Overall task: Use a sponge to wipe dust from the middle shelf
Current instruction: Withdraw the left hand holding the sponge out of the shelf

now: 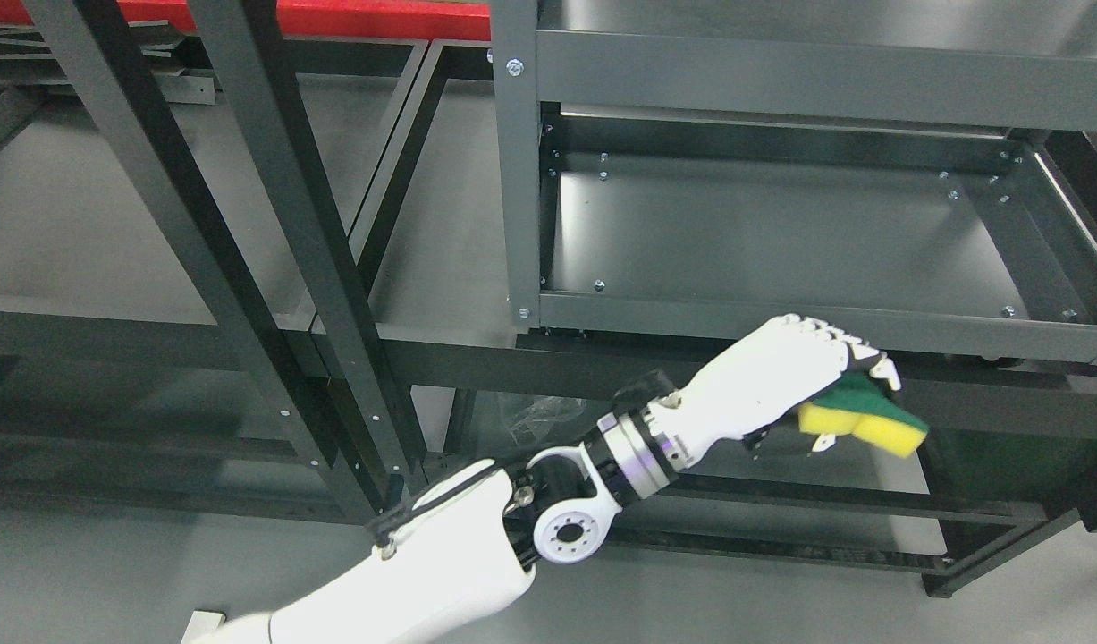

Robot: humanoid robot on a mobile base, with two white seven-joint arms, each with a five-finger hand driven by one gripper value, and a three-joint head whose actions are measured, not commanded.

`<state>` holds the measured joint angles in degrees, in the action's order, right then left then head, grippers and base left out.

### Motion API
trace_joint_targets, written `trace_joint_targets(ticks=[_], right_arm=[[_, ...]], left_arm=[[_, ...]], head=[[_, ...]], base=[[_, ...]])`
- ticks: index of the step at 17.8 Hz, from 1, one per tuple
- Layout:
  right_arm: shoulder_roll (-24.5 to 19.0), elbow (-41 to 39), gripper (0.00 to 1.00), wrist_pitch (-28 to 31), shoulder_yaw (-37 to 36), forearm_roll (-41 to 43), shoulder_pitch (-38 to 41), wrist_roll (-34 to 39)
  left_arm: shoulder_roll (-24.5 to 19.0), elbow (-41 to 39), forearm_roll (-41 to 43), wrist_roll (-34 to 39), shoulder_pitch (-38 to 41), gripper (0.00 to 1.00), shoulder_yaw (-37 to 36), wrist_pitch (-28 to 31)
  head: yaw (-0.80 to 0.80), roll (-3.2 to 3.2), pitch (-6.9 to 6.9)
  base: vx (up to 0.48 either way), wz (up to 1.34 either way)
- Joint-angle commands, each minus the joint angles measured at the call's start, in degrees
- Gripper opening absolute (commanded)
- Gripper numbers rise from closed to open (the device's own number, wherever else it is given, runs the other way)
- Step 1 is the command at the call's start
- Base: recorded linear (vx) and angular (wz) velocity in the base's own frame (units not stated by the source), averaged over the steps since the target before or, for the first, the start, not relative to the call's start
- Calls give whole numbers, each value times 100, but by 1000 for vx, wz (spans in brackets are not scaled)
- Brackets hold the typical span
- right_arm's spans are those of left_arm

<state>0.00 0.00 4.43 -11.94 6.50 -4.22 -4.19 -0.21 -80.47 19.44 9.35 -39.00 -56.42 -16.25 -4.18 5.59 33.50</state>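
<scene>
At the far left, dark metal uprights (pixel 271 224) of an open rack are slanting across the head view, with grey floor (pixel 83 224) showing between them and a red strip (pixel 316 16) running along the top edge behind them. No brand, label or writing is showing anywhere legibly.

From the lower left, the robot's white left arm (pixel 423 572) is reaching up and to the right, its round elbow-like joint (pixel 566 535) and silver wrist ring (pixel 633 461) lying in front of the lower rack bars. A crumpled piece of clear plastic (pixel 539 416) is lying just behind the wrist, under the frame.

Further right, the left hand (pixel 772 376) is clenching around a sponge (pixel 870 420), yellow with a green scouring face, the fingers (pixel 834 340) curling over its top while the sponge is sticking out to the right of the hand. Hand and sponge are hovering just below the front rail (pixel 959 333) of the grey shelf unit, the knuckles close to that rail; whether they are touching it cannot be told.

Above the hand, the middle shelf (pixel 763 233), a grey sheet-metal panel with small screws along its edges, is lying bare, and the sponge is not on it. At the top right, the front edge of the upper shelf (pixel 825 85) is crossing the view.
</scene>
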Motion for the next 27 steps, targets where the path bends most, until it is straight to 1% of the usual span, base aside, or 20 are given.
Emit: trace_joint_targets(ticks=[1,3,5,7,8,10,13,16,22,27], right_arm=[[100,-100,100,-3,-1,0,0,-2],[100,-100,100,-3,-1,0,0,-2],[100,-100,100,-3,-1,0,0,-2],[100,-100,100,-3,-1,0,0,-2],[100,-100,100,-3,-1,0,0,-2],[100,-100,100,-3,-1,0,0,-2],[100,-100,100,-3,-1,0,0,-2],[100,-100,100,-3,-1,0,0,-2],[100,-100,100,-3,8,0,0,-2],[100,-100,100,-3,-1,0,0,-2]], left_arm=[[-79,-441,-896,-311,2254,1,2765,-247],[-79,-714,-1309,-302,2616,1,3119,-239],[-79,-978,-1574,-284,2775,1,3540,-160],[-79,-1128,-1715,-188,2784,0,3979,94],[-79,-1303,-1846,-57,2749,0,4138,348],[-79,-1637,-2023,93,2749,0,4288,700],[-79,-1840,-2023,330,2802,0,4482,737],[-79,-1990,-2049,357,2933,0,4483,719],[-79,-1990,-2181,349,2951,1,4333,702],[-79,-1990,-2181,348,3153,1,4315,684]], head=[[0,0,0],[0,0,0],[0,0,0],[0,0,0],[0,0,0],[0,0,0],[0,0,0],[0,0,0],[0,0,0],[0,0,0]], base=[[0,0],[0,0],[0,0],[0,0],[0,0],[0,0],[0,0],[0,0],[0,0],[0,0]])
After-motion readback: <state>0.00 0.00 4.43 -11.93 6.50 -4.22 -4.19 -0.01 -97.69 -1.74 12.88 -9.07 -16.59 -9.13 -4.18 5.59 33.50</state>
